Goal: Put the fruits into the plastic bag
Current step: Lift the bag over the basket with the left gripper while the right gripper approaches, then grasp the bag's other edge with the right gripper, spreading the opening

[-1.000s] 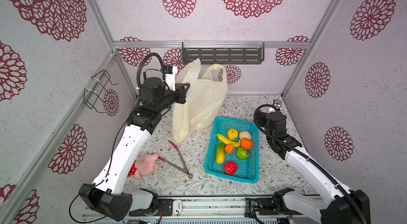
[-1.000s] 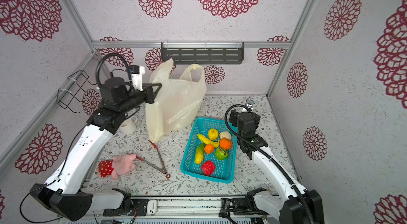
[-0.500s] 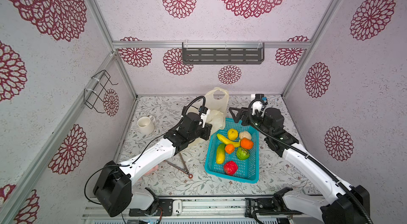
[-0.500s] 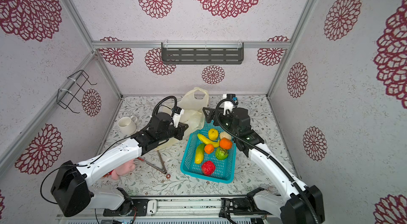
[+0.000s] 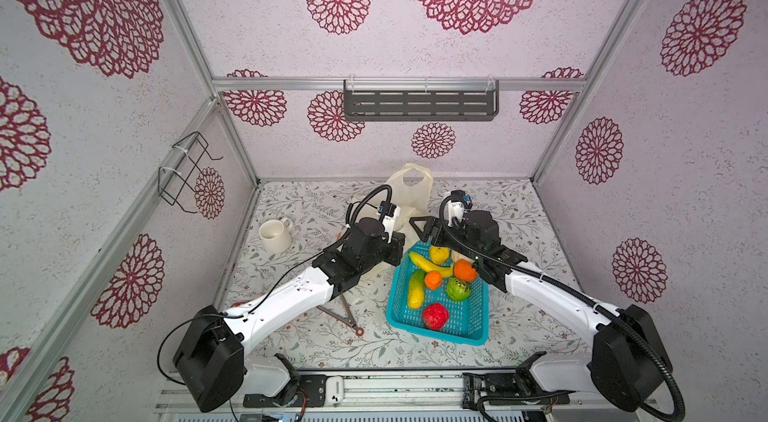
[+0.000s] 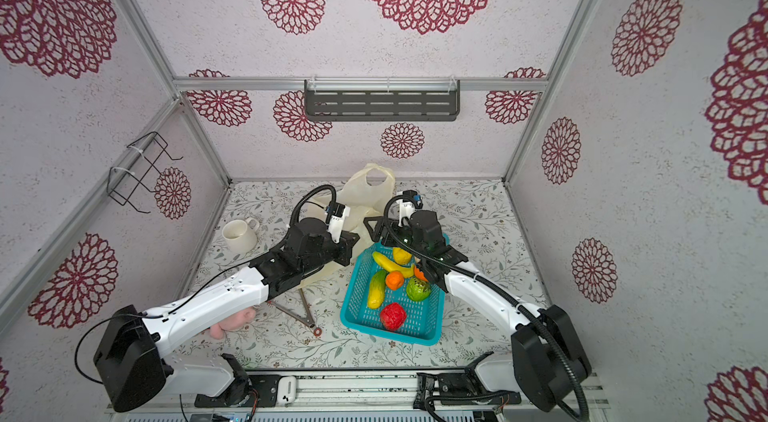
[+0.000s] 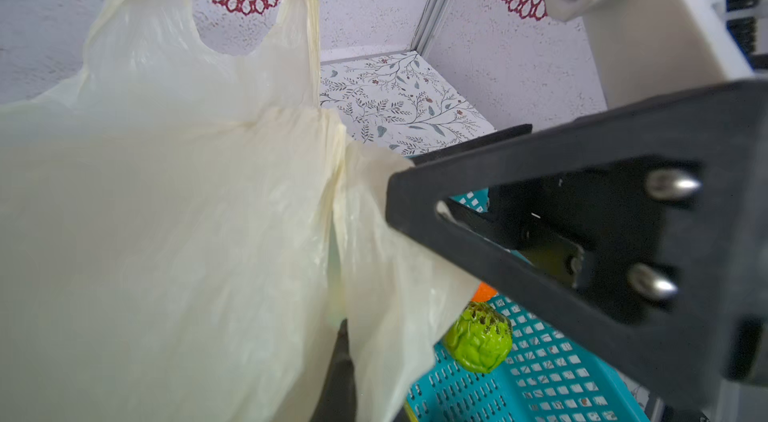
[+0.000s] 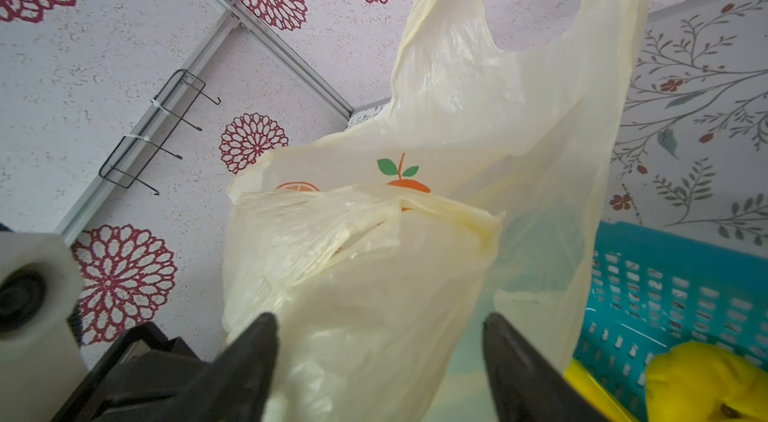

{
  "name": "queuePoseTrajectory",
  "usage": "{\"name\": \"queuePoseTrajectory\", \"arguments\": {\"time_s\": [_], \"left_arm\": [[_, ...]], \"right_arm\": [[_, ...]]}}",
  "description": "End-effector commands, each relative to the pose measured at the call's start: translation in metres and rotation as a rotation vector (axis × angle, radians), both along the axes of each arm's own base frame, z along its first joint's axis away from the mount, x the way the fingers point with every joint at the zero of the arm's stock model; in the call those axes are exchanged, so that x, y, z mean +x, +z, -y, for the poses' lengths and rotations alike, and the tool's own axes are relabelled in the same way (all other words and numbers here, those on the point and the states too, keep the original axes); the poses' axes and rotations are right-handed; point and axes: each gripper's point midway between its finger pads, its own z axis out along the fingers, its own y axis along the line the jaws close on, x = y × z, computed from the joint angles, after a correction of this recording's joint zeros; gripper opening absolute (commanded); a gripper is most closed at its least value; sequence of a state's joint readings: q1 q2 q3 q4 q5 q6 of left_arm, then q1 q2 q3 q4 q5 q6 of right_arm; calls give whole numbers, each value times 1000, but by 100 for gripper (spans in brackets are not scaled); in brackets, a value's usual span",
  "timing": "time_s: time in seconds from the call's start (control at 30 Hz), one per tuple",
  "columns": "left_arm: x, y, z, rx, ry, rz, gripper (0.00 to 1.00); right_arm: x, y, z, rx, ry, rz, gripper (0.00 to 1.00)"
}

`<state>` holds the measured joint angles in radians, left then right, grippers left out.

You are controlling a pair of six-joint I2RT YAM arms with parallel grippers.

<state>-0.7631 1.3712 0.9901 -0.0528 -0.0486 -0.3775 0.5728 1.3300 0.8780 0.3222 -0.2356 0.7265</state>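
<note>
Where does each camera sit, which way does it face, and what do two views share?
Both top views: high in front, looking down and back; left arm, right arm, plastic bag, basket of fruits.
Right wrist: on the right arm, facing the bag inside its open right end effector.
Left wrist: on the left arm, bag close up; left end effector barely shows.
Shared: both wrists see bag and basket.

Plastic bag [image 5: 409, 200] stands between the two grippers and just beyond them, toward the back wall. Its edge is in the left gripper [image 5: 395, 249], and a fold hangs between the right gripper [image 8: 378, 341] fingers. Basket [image 5: 436, 337] is just base-side of the right gripper, right of the left one, with all fruits [image 5: 434, 281] in it. Mug [image 5: 274, 235] is well left of the left gripper. Tongs [image 5: 352, 318] and plush toy [image 6: 232, 322] lie base-side of it, the toy under the left arm.
</note>
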Motion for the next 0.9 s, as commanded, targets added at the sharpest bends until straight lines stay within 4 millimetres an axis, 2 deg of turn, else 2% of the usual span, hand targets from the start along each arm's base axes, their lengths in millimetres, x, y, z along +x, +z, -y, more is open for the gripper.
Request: {"name": "queuePoseTrajectory", "arguments": {"time_s": [0.0, 0.03, 0.1, 0.23, 0.43, 0.5, 0.53, 0.6, 0.73, 0.87], "left_arm": [[-3, 13, -1, -37, 8, 33, 0], [-5, 13, -1, -44, 0, 30, 0], [-9, 18, -4, -72, -2, 39, 7], [-13, 30, -17, -194, 18, 59, 14], [-13, 23, -22, -171, 27, 37, 13], [-14, 22, -22, -170, 28, 35, 13], [-14, 21, -23, -168, 29, 33, 13], [-13, 19, -23, -166, 33, 32, 13], [-13, 16, -24, -161, 35, 28, 13], [-14, 15, -24, -156, 33, 30, 13]], "right_arm": [[2, 38, -3, 110, -5, 103, 50], [2, 40, -4, 113, -1, 113, 43], [2, 44, -7, 106, 13, 131, 27], [-1, 46, -18, 111, 73, 128, 2], [-1, 44, -22, 117, 82, 106, 0], [-1, 43, -20, 118, 79, 88, 52], [-3, 45, -19, 126, 84, 92, 63], [-7, 49, -16, 148, 96, 94, 72], [-13, 50, -16, 168, 152, 66, 75], [-23, 42, -26, 169, 240, 38, 75]]}}
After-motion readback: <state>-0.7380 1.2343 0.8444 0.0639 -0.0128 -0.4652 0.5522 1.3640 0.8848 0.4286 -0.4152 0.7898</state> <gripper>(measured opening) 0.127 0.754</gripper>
